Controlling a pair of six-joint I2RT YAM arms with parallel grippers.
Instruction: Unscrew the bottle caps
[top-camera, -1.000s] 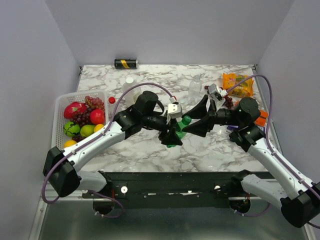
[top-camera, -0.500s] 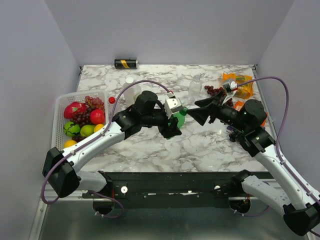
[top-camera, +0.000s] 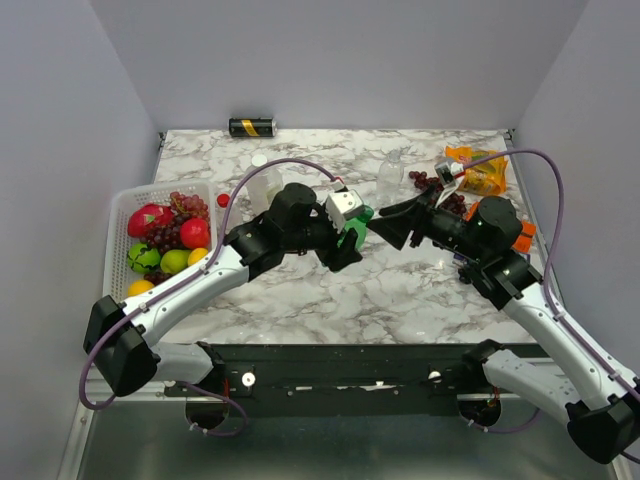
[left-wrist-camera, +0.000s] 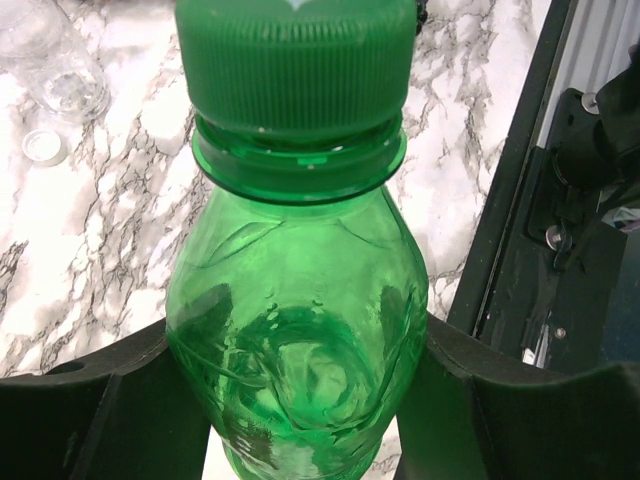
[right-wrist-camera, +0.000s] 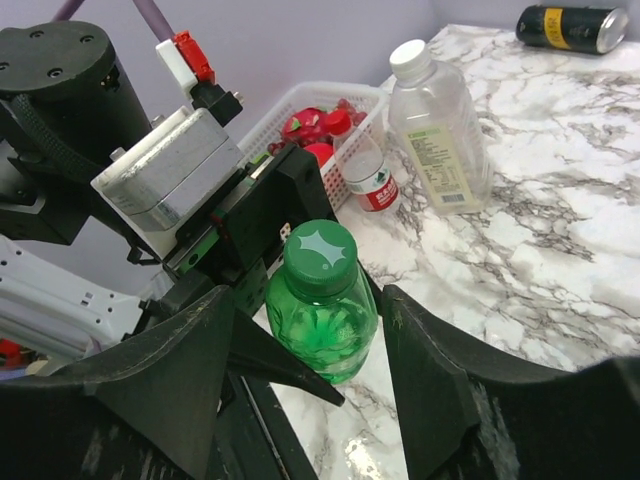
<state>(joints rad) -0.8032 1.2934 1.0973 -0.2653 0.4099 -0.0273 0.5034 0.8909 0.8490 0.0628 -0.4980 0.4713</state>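
Right wrist shows left fingers (left-wrist-camera: 100, 420) clamped on the green bottle (right-wrist-camera: 322, 318), right fingers (right-wrist-camera: 170, 385) spread just short of its cap (right-wrist-camera: 319, 258).

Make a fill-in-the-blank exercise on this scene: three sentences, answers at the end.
The left hand grips the ___ bottle. The right hand's open fingers are just short of its cap, which is ___ the bottle. The basket of fruit stands on the robot's ___ side.
Answers: green; on; left.
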